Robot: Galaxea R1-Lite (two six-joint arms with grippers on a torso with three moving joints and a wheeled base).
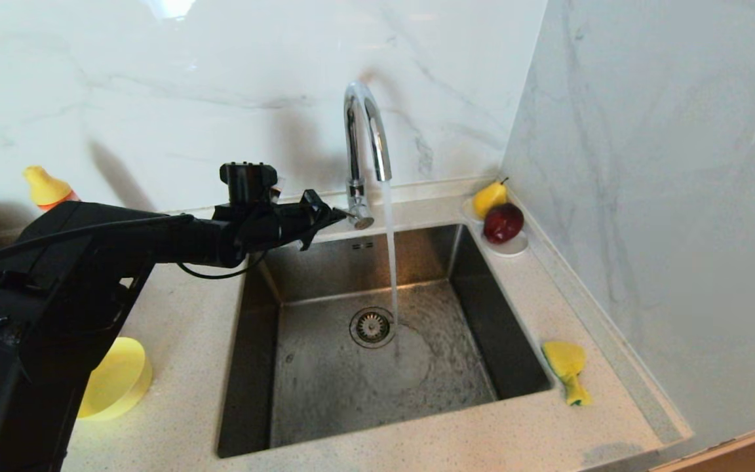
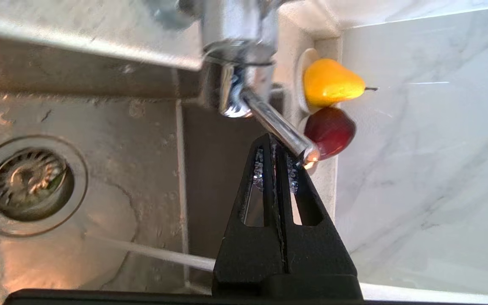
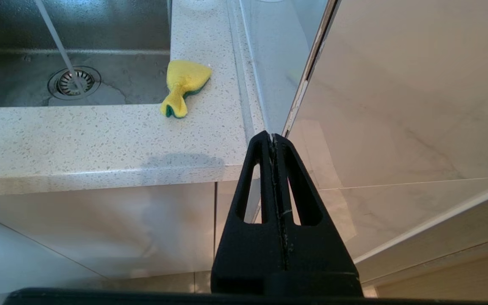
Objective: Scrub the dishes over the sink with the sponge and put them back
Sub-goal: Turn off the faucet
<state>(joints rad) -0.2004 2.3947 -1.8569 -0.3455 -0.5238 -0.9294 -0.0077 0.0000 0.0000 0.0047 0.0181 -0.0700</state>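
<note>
My left gripper (image 1: 337,213) is shut with nothing in it, its tip right at the chrome tap's (image 1: 366,131) small lever (image 2: 276,125). In the left wrist view the lever crosses the left gripper's (image 2: 272,143) fingertips; I cannot tell whether they touch. Water runs from the spout into the steel sink (image 1: 325,387), beside the drain strainer (image 1: 372,326). The yellow-and-green sponge (image 1: 567,368) lies crumpled on the counter right of the sink, also seen as the sponge (image 3: 184,82) in the right wrist view. One yellow bowl (image 1: 116,379) sits left of the sink, partly hidden by my left arm. My right gripper (image 3: 273,137) is held shut in front of the counter, above its level.
A yellow pear (image 1: 489,196) and a dark red apple (image 1: 503,223) rest on a white saucer (image 1: 514,248) in the back right corner. A yellow-capped bottle (image 1: 46,187) stands at the back left. Marble walls close the back and right sides.
</note>
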